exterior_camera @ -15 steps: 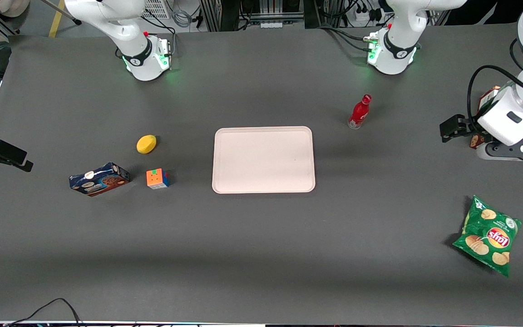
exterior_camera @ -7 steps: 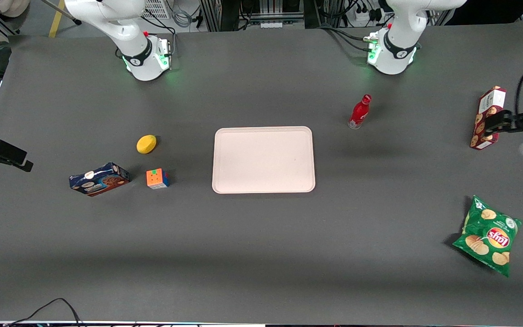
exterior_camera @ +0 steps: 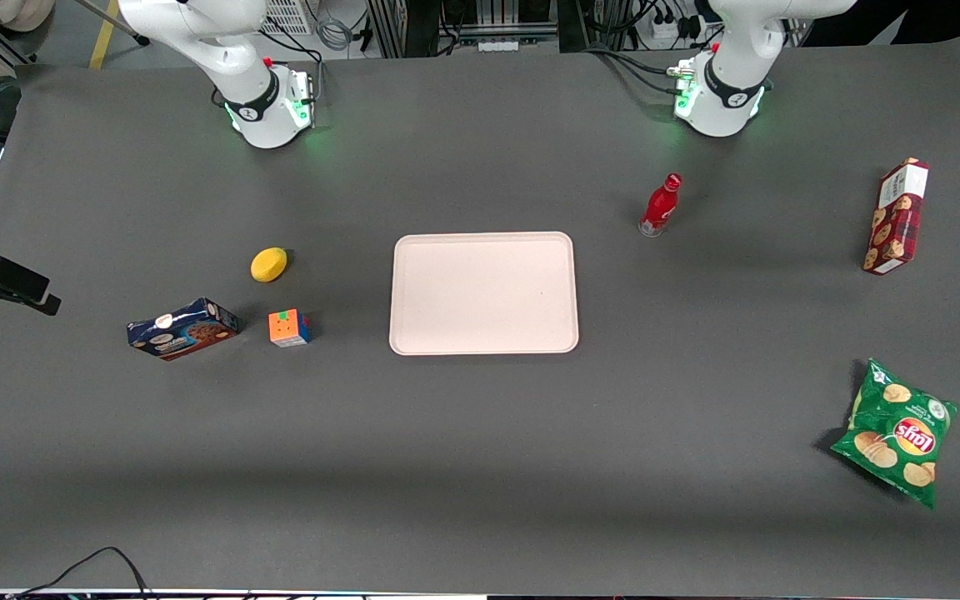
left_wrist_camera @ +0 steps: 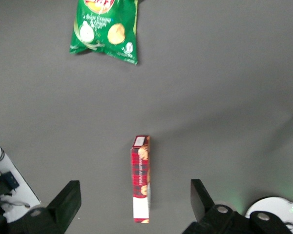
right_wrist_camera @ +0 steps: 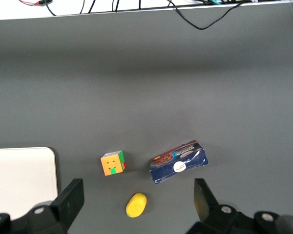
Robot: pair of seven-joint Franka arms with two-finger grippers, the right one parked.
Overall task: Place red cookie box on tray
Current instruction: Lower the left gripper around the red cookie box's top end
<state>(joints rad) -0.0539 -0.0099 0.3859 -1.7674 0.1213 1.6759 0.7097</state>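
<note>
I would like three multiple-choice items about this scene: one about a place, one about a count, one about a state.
1. Where is the red cookie box?
A. on the tray
B. on the table, toward the working arm's end
C. beside the cube

2. How many cookie boxes are there?
A. one
B. two
C. three

3. The gripper, above the red cookie box, is
A. open
B. shut on the box
C. shut on the bottle

Answers: 1 B, it lies apart from the tray. 2 B, one red and one blue cookie box. 3 A, its fingers stand wide apart, holding nothing.
</note>
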